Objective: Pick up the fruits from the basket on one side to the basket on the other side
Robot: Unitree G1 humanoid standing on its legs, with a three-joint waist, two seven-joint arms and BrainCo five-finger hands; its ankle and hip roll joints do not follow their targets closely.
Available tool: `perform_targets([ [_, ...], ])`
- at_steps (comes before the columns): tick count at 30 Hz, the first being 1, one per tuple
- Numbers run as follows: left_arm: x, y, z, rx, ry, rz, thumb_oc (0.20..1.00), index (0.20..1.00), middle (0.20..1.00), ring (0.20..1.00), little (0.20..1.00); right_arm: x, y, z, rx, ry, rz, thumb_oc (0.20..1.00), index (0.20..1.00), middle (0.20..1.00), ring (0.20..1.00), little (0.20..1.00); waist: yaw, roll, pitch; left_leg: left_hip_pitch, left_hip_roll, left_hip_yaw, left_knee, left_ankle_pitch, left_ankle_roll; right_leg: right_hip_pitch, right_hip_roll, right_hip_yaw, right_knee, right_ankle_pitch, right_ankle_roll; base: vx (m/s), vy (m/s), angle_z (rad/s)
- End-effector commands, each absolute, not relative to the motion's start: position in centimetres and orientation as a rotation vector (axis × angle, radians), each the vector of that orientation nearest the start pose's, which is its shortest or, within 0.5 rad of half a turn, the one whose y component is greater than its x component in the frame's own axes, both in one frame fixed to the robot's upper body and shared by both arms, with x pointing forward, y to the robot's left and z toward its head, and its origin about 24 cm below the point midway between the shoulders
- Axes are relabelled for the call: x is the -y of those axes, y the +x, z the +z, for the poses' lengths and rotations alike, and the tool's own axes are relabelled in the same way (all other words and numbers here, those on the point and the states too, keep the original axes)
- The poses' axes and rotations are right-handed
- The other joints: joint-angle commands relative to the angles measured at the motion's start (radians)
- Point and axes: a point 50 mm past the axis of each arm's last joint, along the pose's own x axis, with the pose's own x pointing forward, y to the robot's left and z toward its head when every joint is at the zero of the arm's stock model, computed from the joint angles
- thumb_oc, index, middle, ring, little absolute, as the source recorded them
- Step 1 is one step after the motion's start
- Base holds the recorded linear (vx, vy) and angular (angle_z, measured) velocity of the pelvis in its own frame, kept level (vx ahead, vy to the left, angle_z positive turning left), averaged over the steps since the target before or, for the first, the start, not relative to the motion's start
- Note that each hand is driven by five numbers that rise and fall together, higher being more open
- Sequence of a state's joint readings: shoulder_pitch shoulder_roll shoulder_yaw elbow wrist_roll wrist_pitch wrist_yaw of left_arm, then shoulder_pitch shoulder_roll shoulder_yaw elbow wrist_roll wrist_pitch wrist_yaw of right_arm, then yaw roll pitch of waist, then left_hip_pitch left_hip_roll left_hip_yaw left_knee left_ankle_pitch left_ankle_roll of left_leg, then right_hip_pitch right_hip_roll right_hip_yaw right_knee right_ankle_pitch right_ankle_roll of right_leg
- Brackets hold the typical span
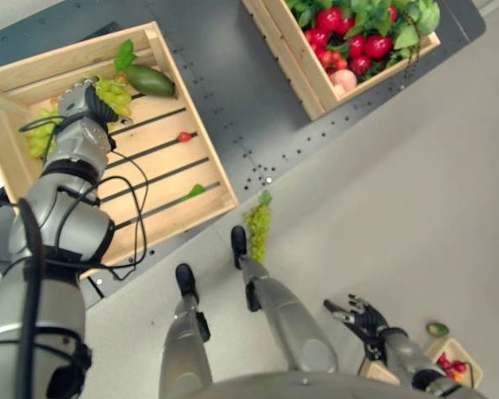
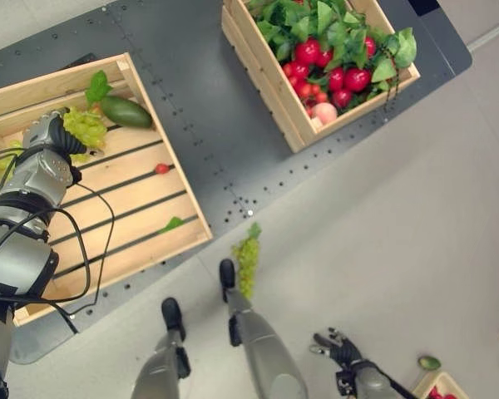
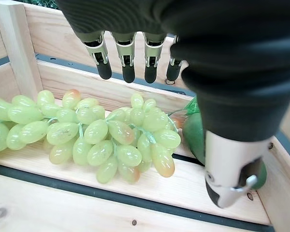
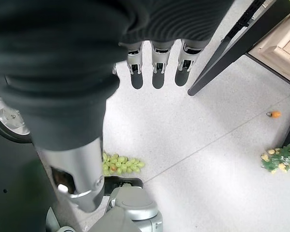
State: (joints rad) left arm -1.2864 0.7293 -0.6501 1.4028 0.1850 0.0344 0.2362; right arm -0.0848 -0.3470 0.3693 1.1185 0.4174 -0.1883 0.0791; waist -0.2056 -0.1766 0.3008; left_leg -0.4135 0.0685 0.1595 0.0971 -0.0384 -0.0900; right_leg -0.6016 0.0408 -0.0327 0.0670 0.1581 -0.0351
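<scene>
My left hand hovers inside the left wooden crate, its fingers straight and open just above a bunch of green grapes. The grapes lie loose on the crate's slats beside a green mango. The right crate at the far right is packed with red fruits and leaves. A second bunch of grapes lies on the floor. Low at the right, my right hand hangs open over the floor with nothing in it.
Both crates stand on a dark grey table. A small red fruit and a green leaf also lie in the left crate. A small crate with red fruits sits on the floor at the lower right.
</scene>
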Motion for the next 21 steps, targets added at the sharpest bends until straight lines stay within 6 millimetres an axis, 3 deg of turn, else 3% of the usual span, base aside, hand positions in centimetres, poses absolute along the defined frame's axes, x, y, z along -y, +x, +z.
perform_targets([
  [1, -34.10, 38.08, 26.93, -0.099, 1.258, 0.648, 1.000, 1.000, 1.000, 1.000, 1.000, 26.13, 13.65, -13.31, -0.952, -0.147, -0.051, 1.000, 1.000, 1.000, 1.000, 1.000, -0.010, 0.017, 0.006, -0.012, 0.011, -0.028, 0.106, -0.034, 0.038, 0.033, 0.010, -0.001, 0.134, -0.134, 0.111, 0.00, 0.000, 0.00],
  [10, -35.07, 37.50, 27.13, -0.108, 1.261, 0.666, 1.000, 1.000, 1.000, 1.000, 1.000, 26.23, 13.82, -13.16, -0.942, -0.139, -0.050, 1.000, 1.000, 1.000, 1.000, 1.000, -0.013, 0.012, 0.000, -0.019, 0.019, -0.027, 0.117, -0.041, 0.039, 0.025, 0.018, 0.011, 0.138, -0.137, 0.110, 0.01, -0.006, -0.06],
  [21, -34.45, 37.86, 26.92, -0.084, 1.245, 0.645, 1.000, 1.000, 1.000, 1.000, 1.000, 26.25, 13.56, -13.33, -0.955, -0.129, -0.062, 1.000, 1.000, 1.000, 1.000, 1.000, -0.004, 0.018, 0.004, -0.020, 0.016, -0.038, 0.106, -0.034, 0.038, 0.024, 0.014, 0.000, 0.135, -0.137, 0.111, 0.00, 0.000, 0.00],
])
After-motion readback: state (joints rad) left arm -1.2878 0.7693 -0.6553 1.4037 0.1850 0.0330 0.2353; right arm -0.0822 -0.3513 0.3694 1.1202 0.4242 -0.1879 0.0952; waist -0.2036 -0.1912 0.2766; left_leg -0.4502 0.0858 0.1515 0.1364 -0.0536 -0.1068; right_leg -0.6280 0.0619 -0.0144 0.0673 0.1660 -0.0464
